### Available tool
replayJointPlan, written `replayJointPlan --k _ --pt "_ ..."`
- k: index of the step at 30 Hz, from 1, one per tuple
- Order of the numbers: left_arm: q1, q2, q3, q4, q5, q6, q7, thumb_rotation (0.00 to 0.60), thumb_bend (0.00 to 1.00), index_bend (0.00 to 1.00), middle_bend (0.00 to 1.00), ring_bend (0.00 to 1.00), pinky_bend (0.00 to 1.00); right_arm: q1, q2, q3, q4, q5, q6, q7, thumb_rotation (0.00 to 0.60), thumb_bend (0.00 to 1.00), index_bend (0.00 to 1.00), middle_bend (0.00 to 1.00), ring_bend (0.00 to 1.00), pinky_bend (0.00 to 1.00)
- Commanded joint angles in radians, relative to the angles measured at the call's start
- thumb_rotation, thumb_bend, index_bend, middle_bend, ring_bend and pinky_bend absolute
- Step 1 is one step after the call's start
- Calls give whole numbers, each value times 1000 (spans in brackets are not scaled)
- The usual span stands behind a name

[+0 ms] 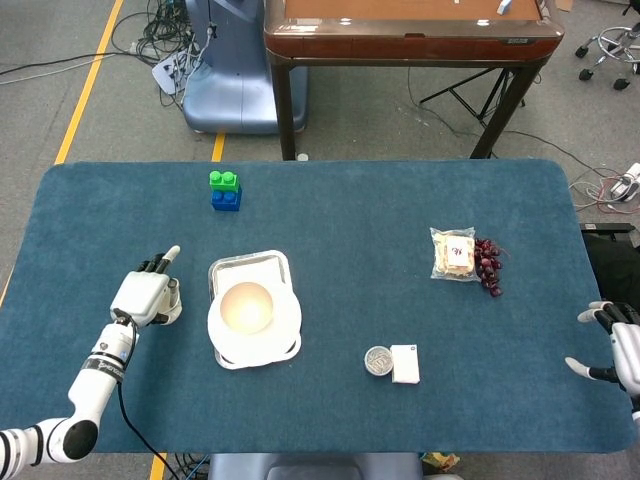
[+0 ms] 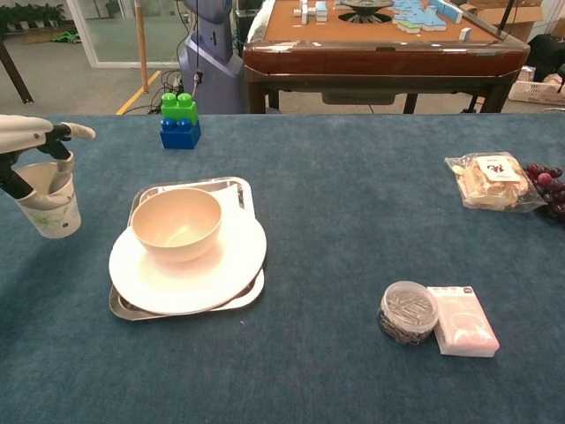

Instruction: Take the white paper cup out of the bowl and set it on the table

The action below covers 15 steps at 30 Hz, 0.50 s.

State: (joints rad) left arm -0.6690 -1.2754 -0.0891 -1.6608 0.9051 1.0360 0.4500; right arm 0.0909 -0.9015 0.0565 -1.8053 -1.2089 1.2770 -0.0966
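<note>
Now the white paper cup (image 2: 48, 204) is pinched at its rim by the left hand (image 1: 142, 294), just left of the bowl (image 2: 176, 223). Right hand (image 1: 618, 345) is kept at table edge w/ fingers spread.

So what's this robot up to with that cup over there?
The robot's left hand holds a white paper cup at the table's left side, well clear of the bowl, which sits empty on a plate. The cup is low, at or just above the cloth; I cannot tell if it touches. The right hand rests idle at the far right edge.
</note>
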Motion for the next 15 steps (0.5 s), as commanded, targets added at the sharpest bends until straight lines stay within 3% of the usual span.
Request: replayJointPlan --k 1,15 --pt "3 -6 0 12 2 -7 -8 600 307 663 0 0 128 0 0 0 0 1 0 0 600 0 363 242 141 325" --pt "16 -11 0 42 -10 -19 -21 600 297 608 0 0 128 -1 0 -1 -3 0 2 -3 600 0 363 242 140 325"
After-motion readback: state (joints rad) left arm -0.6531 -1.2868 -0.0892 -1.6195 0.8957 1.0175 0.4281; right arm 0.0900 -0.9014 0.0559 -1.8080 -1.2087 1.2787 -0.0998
